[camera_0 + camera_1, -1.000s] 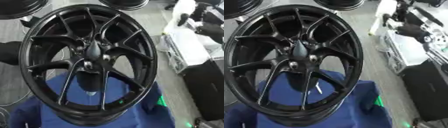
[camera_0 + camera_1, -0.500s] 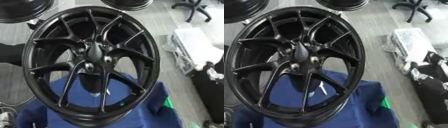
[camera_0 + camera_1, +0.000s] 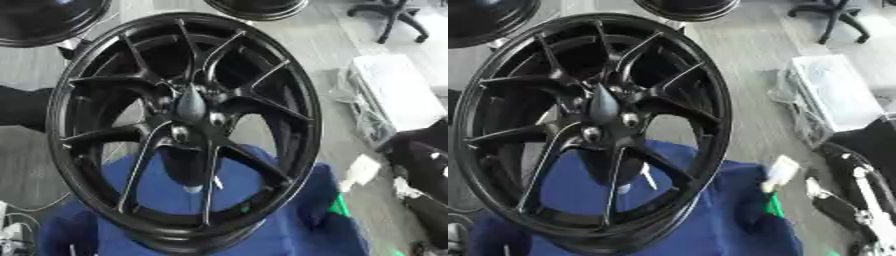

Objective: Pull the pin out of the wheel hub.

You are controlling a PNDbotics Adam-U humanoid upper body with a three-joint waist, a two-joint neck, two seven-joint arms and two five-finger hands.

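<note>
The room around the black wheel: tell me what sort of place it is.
Probably a workshop or robot test lab: the black wheel stands on a blue cloth, more black rims lie behind it, and an office chair stands on grey flooring.

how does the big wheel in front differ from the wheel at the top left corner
The big wheel shows whole, with spokes and hub facing the camera; the wheel at the top left corner is cut off by the picture's edge, only part of its rim showing. The big wheel stands over a blue cloth; the corner wheel sits farther back on the grey floor. Both are glossy black.
</note>
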